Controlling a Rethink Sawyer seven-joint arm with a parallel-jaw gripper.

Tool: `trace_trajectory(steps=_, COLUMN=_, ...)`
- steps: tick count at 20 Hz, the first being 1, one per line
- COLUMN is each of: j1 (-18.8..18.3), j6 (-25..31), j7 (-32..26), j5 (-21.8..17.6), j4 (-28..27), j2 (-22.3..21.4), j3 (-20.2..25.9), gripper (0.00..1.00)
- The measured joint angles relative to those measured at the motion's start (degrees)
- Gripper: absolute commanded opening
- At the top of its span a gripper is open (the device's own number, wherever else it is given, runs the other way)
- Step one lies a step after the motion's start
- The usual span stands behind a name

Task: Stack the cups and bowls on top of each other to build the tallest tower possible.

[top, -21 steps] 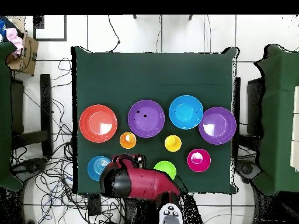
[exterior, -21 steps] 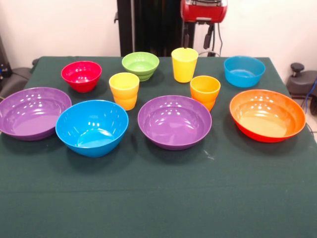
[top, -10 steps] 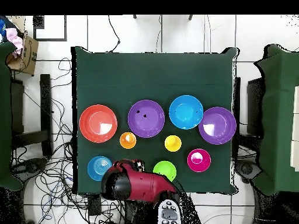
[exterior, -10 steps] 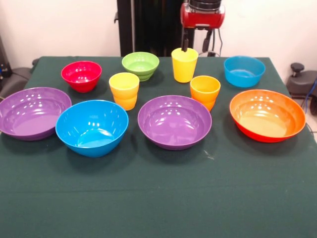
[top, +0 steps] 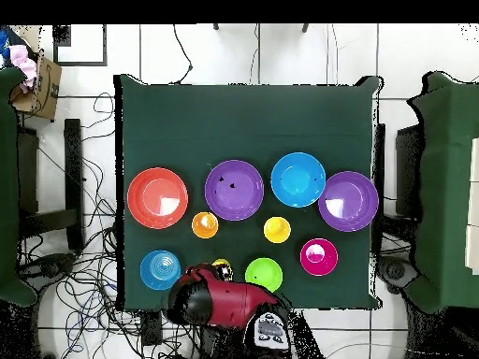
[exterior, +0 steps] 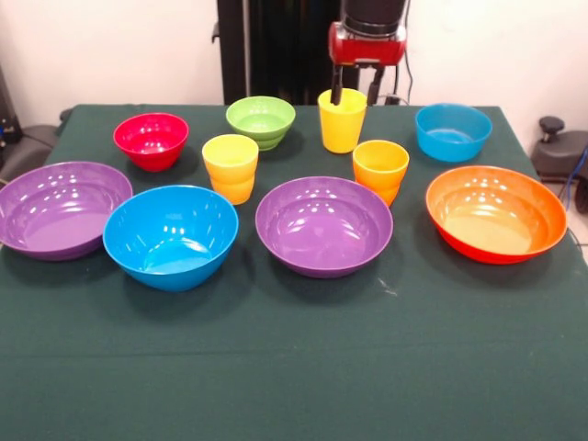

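Observation:
Nothing is stacked; all cups and bowls stand apart on the green table. At the back are a red bowl, a green bowl, a yellow cup and a small blue bowl. In the middle stand a yellow-orange cup and an orange cup. In front sit a purple bowl, a large blue bowl, a second purple bowl and an orange bowl. My gripper hangs open astride the yellow cup's rim. Overhead, the arm half covers that yellow cup.
Overhead, loose cables lie on the floor left of the table, and a cardboard box sits at the upper left. Green-covered tables flank both sides. A black object stands off the table's right edge.
The gripper has come down from the top edge to the yellow cup's rim. Overhead, the arm drew back toward the bottom, uncovering part of that cup. No cup or bowl moved.

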Motion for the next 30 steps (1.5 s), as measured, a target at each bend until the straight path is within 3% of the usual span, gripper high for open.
trace_trajectory(steps=10, j1=-0.3, j6=-8.16, j7=3.21, j5=-0.42, j4=0.53, j2=6.36, j3=-0.1, gripper=1.0)
trace_trajectory(steps=26, j1=-0.3, j6=-9.17, j7=7.72, j5=-1.92, j4=0.98, j2=13.39, j3=-0.09, gripper=1.0)
trace_trajectory(steps=27, j1=-0.31, j6=-10.0, j7=8.13, j5=-2.42, j4=0.98, j2=13.67, j3=-0.17, gripper=0.0)
trace_trajectory(steps=30, j1=-0.31, j6=-10.4, j7=8.2, j5=-2.53, j4=1.02, j2=13.4, j3=-0.48, gripper=0.0)
